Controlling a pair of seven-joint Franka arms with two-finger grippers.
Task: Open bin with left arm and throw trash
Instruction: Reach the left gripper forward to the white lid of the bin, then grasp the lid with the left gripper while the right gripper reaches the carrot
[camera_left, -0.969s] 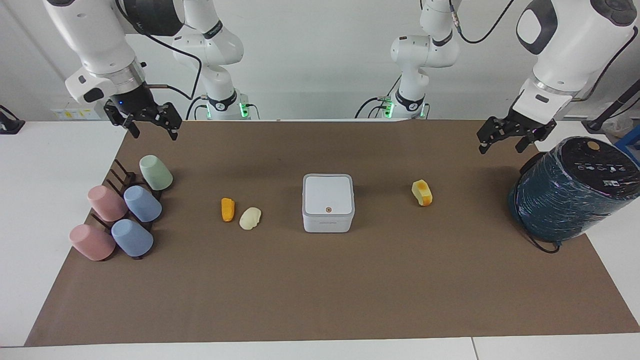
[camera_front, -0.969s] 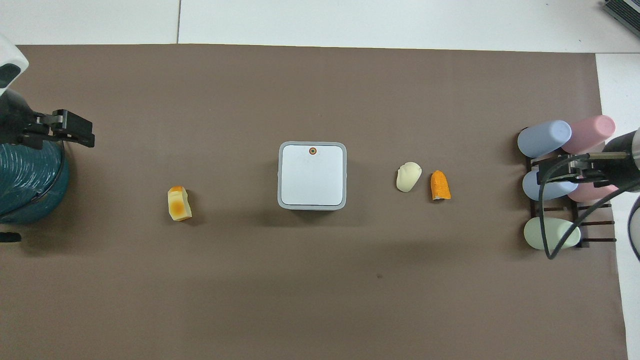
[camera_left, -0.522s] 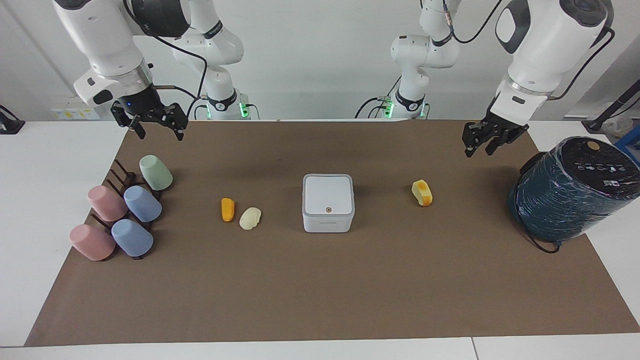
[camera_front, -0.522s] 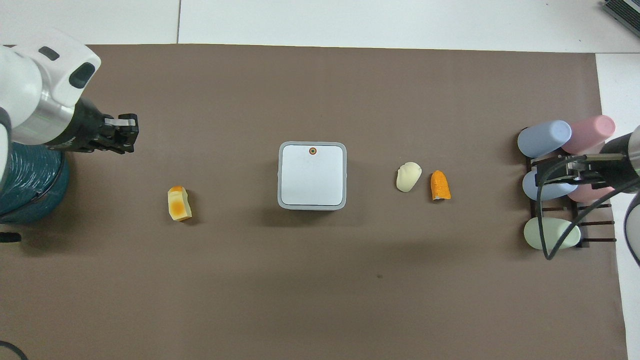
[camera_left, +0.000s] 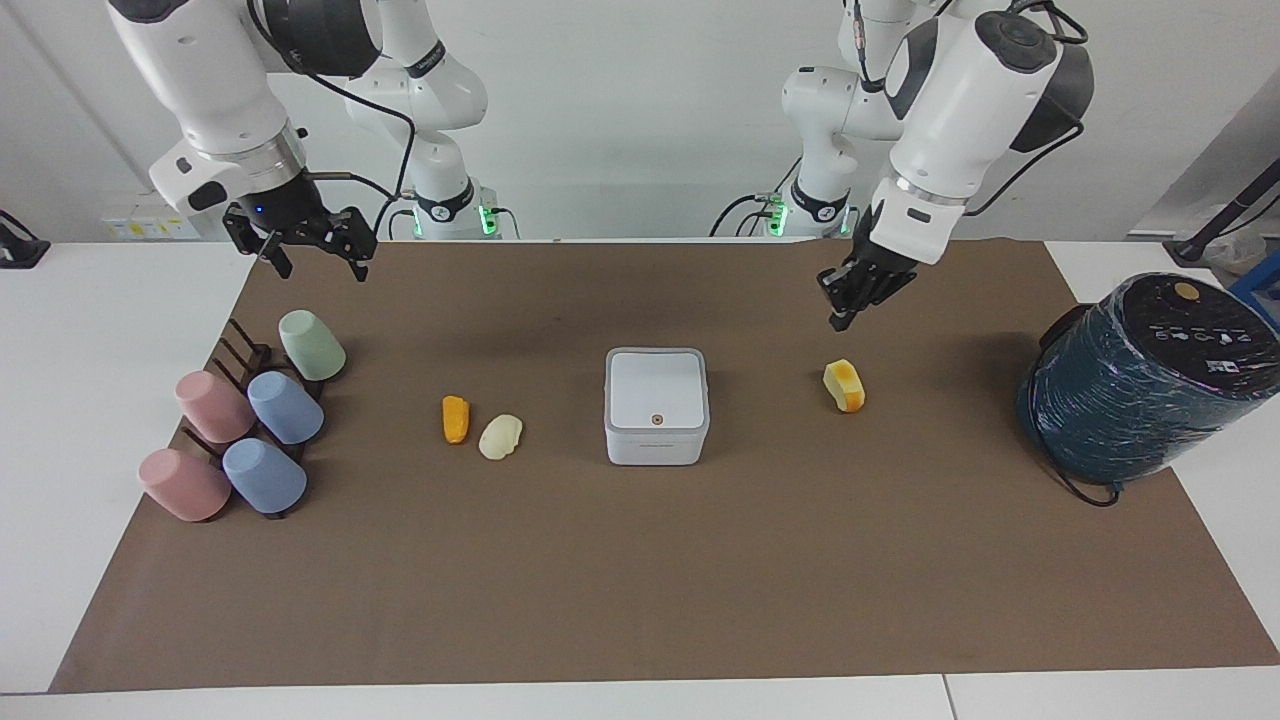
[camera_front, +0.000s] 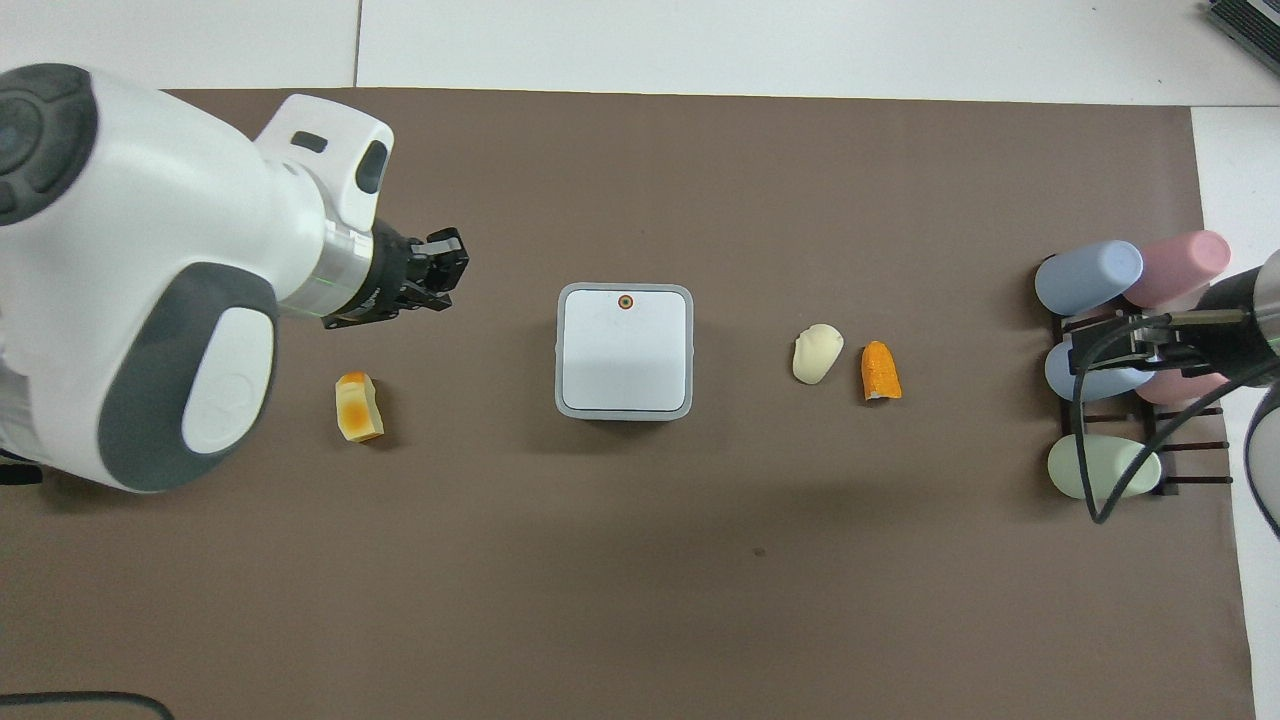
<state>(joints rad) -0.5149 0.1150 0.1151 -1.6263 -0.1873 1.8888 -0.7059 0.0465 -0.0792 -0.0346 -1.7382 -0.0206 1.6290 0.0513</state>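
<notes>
Facing view is read from its left edge across. At that edge the right claw (camera_left: 305, 255) is held up in the air with its fingers spread apart and nothing between them; it hangs over the brown mat (camera_left: 640, 590) at the edge nearest the robots, just above the rack of pastel cups (camera_left: 245, 425), which lies below it at the right arm's end of the bench (camera_left: 90, 400). Toward the middle from that claw, the orange wedge (camera_left: 455, 418) and the cream-white lump (camera_left: 500, 437) are found side by side on the mat, close together. Next comes the bin (camera_left: 656, 405), set at the centre of the mat with its lid down and its round button (camera_left: 656, 420) showing on top. Past the bin, the left claw (camera_left: 848, 300) is seen in the air with its fingertips brought together and nothing held; it is raised above the mat between the bin and the yellow chunk (camera_left: 844, 386), which lies almost directly under it and is not touched. At the left arm's end, well apart from that claw, the dark teal wrapped cylinder (camera_left: 1145, 380) is seen resting on the mat's edge.
</notes>
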